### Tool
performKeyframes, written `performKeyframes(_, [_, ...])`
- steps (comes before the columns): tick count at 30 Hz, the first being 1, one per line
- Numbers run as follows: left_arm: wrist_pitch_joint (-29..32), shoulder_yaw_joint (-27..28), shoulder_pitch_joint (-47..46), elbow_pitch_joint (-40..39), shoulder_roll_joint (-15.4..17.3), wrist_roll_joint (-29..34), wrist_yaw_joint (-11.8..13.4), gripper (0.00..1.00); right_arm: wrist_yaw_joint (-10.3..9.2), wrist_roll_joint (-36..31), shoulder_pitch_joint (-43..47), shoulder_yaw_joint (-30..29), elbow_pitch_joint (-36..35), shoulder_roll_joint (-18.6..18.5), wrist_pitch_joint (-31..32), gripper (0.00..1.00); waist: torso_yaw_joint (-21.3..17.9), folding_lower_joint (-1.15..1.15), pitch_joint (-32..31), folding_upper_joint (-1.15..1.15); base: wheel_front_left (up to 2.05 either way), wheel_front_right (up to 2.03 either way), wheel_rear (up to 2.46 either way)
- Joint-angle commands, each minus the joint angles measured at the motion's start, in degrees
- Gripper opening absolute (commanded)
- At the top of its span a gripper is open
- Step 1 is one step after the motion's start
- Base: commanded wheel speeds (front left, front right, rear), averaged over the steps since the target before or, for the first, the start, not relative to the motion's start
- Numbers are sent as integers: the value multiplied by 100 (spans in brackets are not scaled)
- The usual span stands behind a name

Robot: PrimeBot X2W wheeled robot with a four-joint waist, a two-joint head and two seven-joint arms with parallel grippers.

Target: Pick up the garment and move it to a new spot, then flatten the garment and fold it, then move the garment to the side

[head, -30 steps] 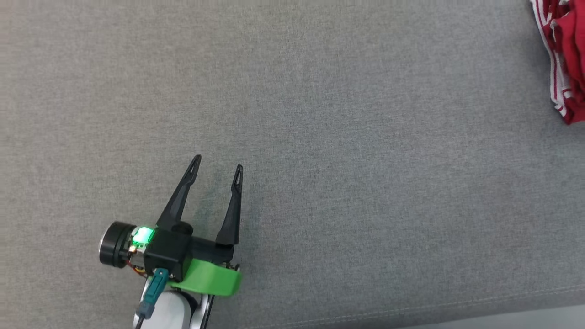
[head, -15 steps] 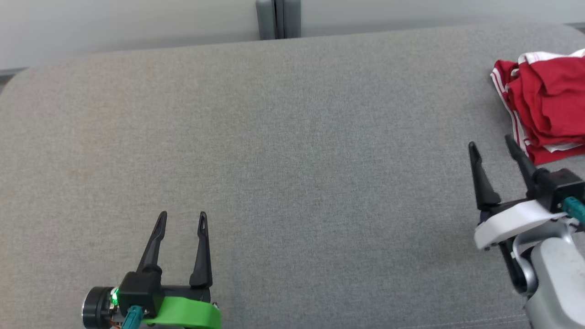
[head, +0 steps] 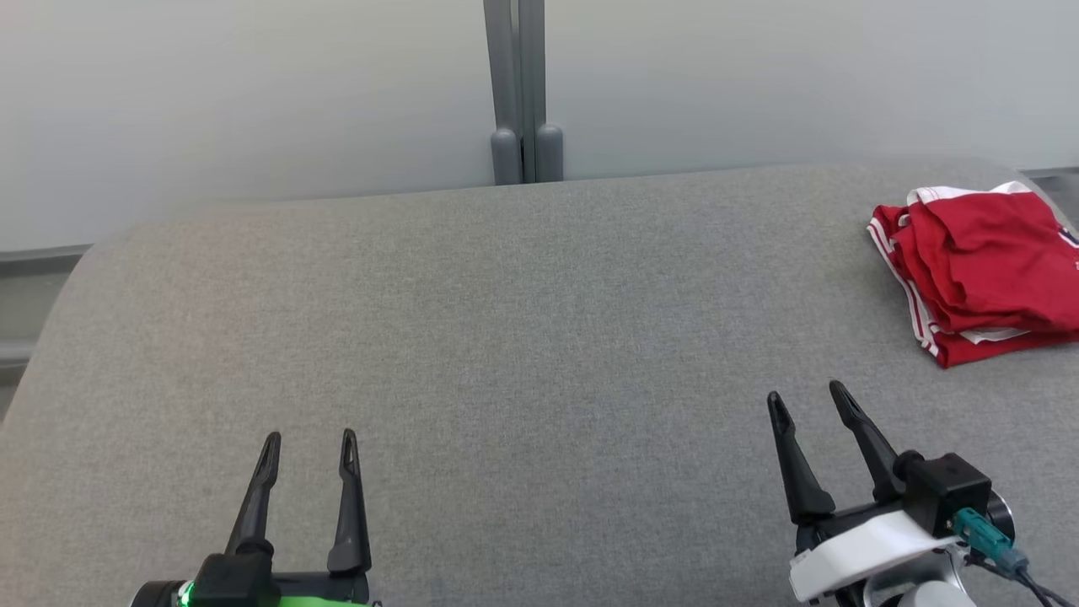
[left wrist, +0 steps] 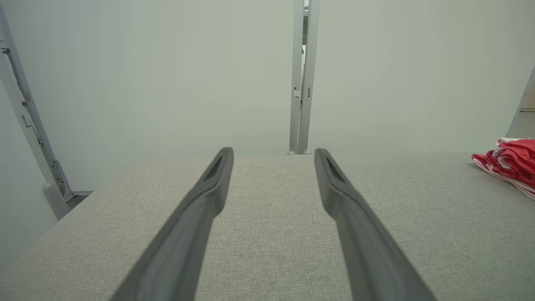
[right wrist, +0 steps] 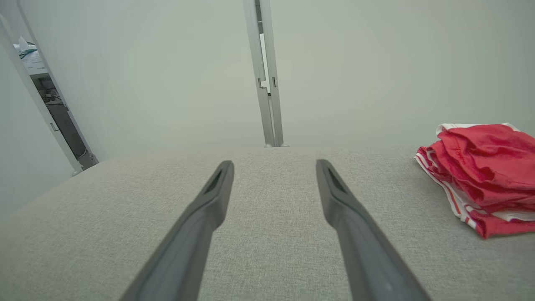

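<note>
Your left pincer (head: 309,437) and right pincer (head: 804,392) gaped empty; the red white-striped cloth garment (head: 978,261) lay aside, seemingly folded, needing only your check.

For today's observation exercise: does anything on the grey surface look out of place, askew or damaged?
Nothing stands out. The red garment lies folded in a loose pile near the right edge of the grey surface, apart from the left gripper and right gripper, which are open and hold nothing.
</note>
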Motion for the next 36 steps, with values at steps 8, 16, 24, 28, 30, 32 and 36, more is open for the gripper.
performKeyframes(8, [1,-12,339,103,10,141,-235,100,1,-26,447,-87,148,62,-14,100,105,0,-356,0,0,0,0])
performKeyframes(16, [1,60,396,235,9,90,-244,100,1,-48,526,-146,106,142,-14,100,154,0,-416,0,0,0,0])
performKeyframes(24, [2,76,416,309,9,98,-315,100,1,-40,547,-146,141,163,-14,100,196,0,-428,0,0,0,0])
performKeyframes(28, [1,106,412,328,9,77,-315,100,1,-32,558,-150,156,174,-14,100,207,0,-432,0,0,0,0])
performKeyframes(30, [1,118,402,324,9,78,-317,100,1,-25,555,-137,158,176,-14,100,209,0,-426,0,0,0,0])
performKeyframes(32, [1,124,395,328,9,89,-311,100,1,-21,550,-130,161,178,-14,100,210,0,-420,0,0,0,0])
performKeyframes(36, [1,138,402,332,9,86,-312,100,1,-15,546,-116,160,180,-14,100,205,0,-412,0,0,0,0])
